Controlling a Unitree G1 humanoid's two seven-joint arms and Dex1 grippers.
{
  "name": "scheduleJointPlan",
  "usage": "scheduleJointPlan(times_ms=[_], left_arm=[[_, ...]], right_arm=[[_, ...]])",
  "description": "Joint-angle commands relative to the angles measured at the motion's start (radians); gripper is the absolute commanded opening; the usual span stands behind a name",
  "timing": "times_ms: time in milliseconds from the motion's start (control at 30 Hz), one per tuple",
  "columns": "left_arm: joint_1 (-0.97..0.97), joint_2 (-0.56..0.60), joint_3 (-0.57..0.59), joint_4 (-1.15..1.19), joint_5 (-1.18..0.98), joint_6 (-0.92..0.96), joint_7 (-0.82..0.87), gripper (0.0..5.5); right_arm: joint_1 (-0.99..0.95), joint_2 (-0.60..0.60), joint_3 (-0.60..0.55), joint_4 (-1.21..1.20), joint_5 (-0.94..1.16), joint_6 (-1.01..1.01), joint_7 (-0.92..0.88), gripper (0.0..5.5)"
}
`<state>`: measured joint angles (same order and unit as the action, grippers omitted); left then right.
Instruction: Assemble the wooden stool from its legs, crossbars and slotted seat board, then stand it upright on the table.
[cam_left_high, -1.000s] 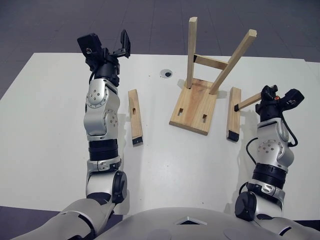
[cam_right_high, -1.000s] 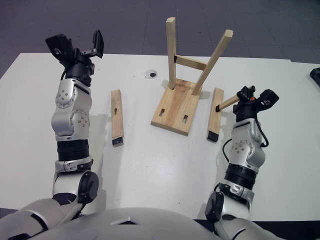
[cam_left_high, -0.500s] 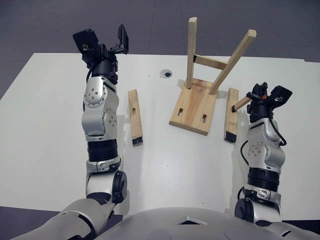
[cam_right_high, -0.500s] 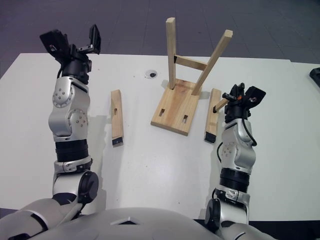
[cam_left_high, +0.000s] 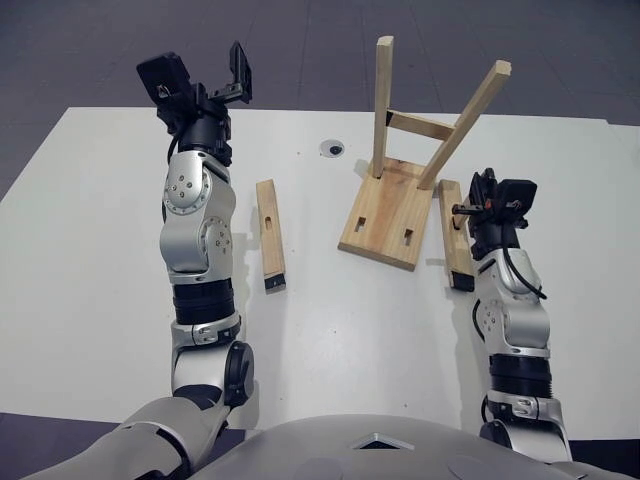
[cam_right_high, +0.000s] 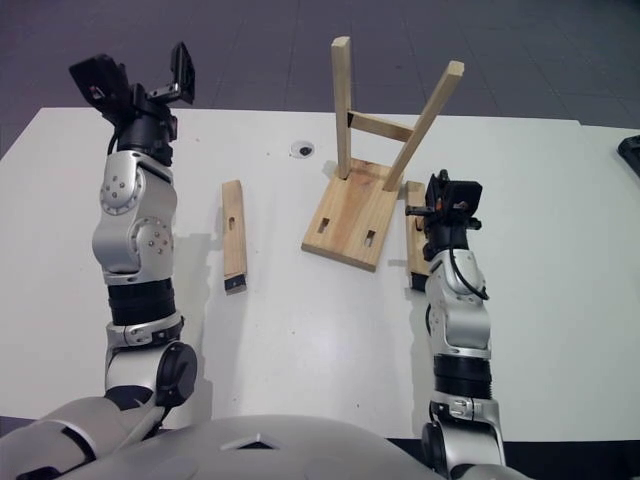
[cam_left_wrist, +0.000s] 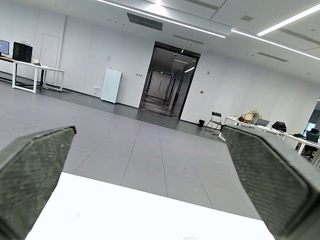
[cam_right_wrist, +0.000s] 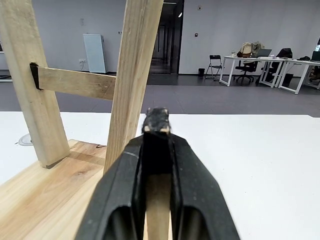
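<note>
Right claw (cam_right_wrist: 157, 132), clamped shut on a crossbar (cam_right_wrist: 158, 200) (apparently joined to the leg (cam_left_high: 452, 235) lying near-to-far on the desk (cam_left_high: 100, 250)), has swung left, bringing that leg just beside the seat board (cam_left_high: 385, 215), whose empty slots lie leftward. Left claw (cam_left_high: 203, 80) gapes empty, far left.

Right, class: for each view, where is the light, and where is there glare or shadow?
Left wrist view: ceiling strip lights glare; the left gripper, jaws wide apart, is dark against the bright room. Left eye view: even light, faint soft shadow on the table beside the loose leg. Right wrist view: the right gripper, shut on a crossbar, reads black.
</note>
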<state>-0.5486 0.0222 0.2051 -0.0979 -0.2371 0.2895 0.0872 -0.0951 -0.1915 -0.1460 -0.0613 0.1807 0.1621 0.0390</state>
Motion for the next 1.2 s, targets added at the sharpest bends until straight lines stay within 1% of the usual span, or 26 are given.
scheduleJointPlan(times_ms=[33, 300, 333, 667, 800, 900, 933, 967, 1100, 1200], left_arm=[[-0.044, 0.014, 0.006, -0.063, -0.002, 0.037, 0.026, 5.4], [-0.11, 0.016, 0.011, -0.093, -0.019, 0.056, 0.036, 5.4], [-0.112, 0.016, 0.011, -0.089, -0.018, 0.056, 0.035, 5.4], [-0.109, 0.008, 0.016, -0.069, -0.02, 0.047, 0.029, 5.4], [-0.106, 0.008, 0.017, -0.072, -0.022, 0.043, 0.033, 5.4], [-0.103, 0.006, 0.016, -0.078, -0.022, 0.041, 0.037, 5.4], [-0.101, 0.006, 0.015, -0.079, -0.021, 0.04, 0.038, 5.4], [-0.101, 0.004, 0.015, -0.08, -0.021, 0.039, 0.038, 5.4], [-0.101, 0.0, 0.01, -0.077, -0.02, 0.033, 0.038, 5.4], [-0.103, -0.002, 0.01, -0.07, -0.02, 0.03, 0.037, 5.4]], right_arm=[[0.172, 0.031, 0.011, 0.099, 0.026, 0.26, 0.002, 0.41], [0.119, 0.04, -0.014, 0.032, 0.052, 0.239, -0.018, 0.41], [0.113, 0.041, -0.016, 0.027, 0.057, 0.236, -0.019, 0.77], [0.033, 0.033, -0.045, -0.018, 0.067, 0.232, -0.002, 2.24], [-0.006, -0.009, -0.079, -0.112, 0.097, 0.255, 0.029, 2.95], [-0.05, -0.05, -0.104, -0.186, 0.126, 0.292, 0.049, 3.3], [-0.065, -0.063, -0.107, -0.201, 0.128, 0.301, 0.055, 3.49], [-0.079, -0.072, -0.109, -0.211, 0.132, 0.311, 0.059, 3.58], [-0.148, -0.092, -0.124, -0.24, 0.164, 0.336, 0.071, 4.25], [-0.233, -0.086, -0.15, -0.213, 0.19, 0.308, 0.066, 4.75]])
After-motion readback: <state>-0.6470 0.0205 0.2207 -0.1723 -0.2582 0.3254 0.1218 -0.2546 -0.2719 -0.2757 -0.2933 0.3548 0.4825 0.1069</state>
